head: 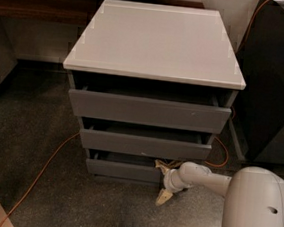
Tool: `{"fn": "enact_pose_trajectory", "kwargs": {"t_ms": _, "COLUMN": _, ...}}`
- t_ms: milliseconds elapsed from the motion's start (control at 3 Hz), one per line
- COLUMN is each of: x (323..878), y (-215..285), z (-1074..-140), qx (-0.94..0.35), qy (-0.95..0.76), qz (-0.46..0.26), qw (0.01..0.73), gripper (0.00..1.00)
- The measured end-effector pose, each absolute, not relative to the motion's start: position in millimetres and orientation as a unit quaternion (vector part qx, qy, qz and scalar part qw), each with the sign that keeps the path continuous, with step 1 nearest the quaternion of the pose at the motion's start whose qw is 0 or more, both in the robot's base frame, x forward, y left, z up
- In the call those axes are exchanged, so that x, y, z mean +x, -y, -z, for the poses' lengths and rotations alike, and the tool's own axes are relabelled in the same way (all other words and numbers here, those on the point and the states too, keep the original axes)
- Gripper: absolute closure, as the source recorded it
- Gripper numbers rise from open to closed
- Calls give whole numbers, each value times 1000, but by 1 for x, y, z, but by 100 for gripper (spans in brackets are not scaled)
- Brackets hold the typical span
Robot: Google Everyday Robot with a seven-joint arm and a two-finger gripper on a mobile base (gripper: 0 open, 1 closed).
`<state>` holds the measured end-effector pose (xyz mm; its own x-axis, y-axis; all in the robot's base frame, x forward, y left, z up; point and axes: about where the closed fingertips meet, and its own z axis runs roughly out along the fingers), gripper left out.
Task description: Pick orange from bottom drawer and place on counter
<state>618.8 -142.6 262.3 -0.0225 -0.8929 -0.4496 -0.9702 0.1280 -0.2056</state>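
The gripper [162, 182] sits low in the frame, right of centre, its fingers spread wide at the right end of the bottom drawer [124, 170], which stands slightly pulled out. The orange is out of sight; the counter [156, 41] fills the upper centre.

An orange cable [41, 173] trails across the dark speckled floor [30, 125] from the lower left. A dark brown wooden shelf [37, 5] runs along the back; a black unit [274, 98] stands at right.
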Motion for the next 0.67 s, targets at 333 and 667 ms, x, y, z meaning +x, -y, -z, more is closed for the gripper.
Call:
{"fn": "enact_pose_trajectory", "kwargs": {"t_ms": 333, "x": 642, "y": 150, "z": -241, "qx": -656, "qy": -707, "qz": -71, "qw": 252, "gripper": 0}}
{"fn": "enact_pose_trajectory", "kwargs": {"t_ms": 667, "x": 665, "y": 156, "z": -222, "qx": -657, "qy": -704, "qz": -61, "qw": 261, "gripper": 0}}
